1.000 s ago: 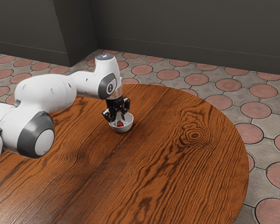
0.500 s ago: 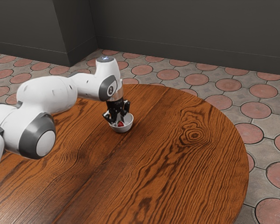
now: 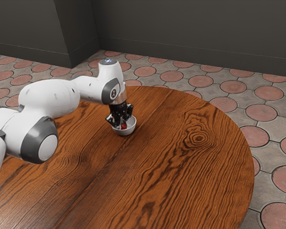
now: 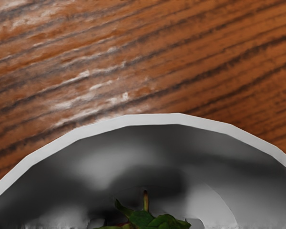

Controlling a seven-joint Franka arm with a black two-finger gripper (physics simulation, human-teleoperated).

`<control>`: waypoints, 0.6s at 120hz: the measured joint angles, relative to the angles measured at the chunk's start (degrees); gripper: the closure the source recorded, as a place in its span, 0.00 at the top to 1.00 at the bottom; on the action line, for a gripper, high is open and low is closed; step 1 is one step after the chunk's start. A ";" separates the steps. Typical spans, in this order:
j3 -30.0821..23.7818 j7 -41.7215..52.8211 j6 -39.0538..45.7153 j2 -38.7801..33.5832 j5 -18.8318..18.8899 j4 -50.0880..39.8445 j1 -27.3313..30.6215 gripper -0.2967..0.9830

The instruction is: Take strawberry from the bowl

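Observation:
Inside the white bowl (image 3: 125, 131) on the wooden table, the black gripper (image 3: 121, 126) points downward, its two fingertips against the red strawberry (image 3: 124, 127) from opposite sides. The gripper is shut on the strawberry, low between the bowl's walls. In the wrist view the green leaves and stem of the strawberry (image 4: 155, 221) show within the grey-white bowl (image 4: 176, 119), with a pale fingertip edge on each side of the leaves. Most of the fruit's red body is hidden under the leaves there.
The round brown table (image 3: 181, 167) has its curved edge toward the exterior view's right, with tiled floor beyond. The bowl's rim surrounds the fingertips closely. A dark wall stands behind.
My hand has come down slightly into the bowl, and the fingers have drawn together onto the strawberry. The bowl stands where it was.

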 joint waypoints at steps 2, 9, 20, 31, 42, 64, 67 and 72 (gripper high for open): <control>-0.01 -0.01 -0.01 -0.04 0.02 0.01 -0.02 0.32; -0.03 -0.04 -0.03 -0.36 0.09 0.02 -0.10 0.31; -0.04 -0.07 -0.12 -1.47 0.20 -0.02 -0.24 0.29; 0.03 -0.13 -0.45 -3.86 0.37 -0.14 -0.60 0.28; 0.07 -0.20 -1.25 -7.03 0.52 -0.40 -1.71 0.26; -0.05 -0.27 -2.42 -8.89 0.58 -0.31 -9.34 0.25; -0.12 -0.27 -2.49 -8.76 0.55 -0.31 -10.47 0.25; -0.24 -0.28 -2.55 -8.37 0.50 -0.36 -12.09 0.25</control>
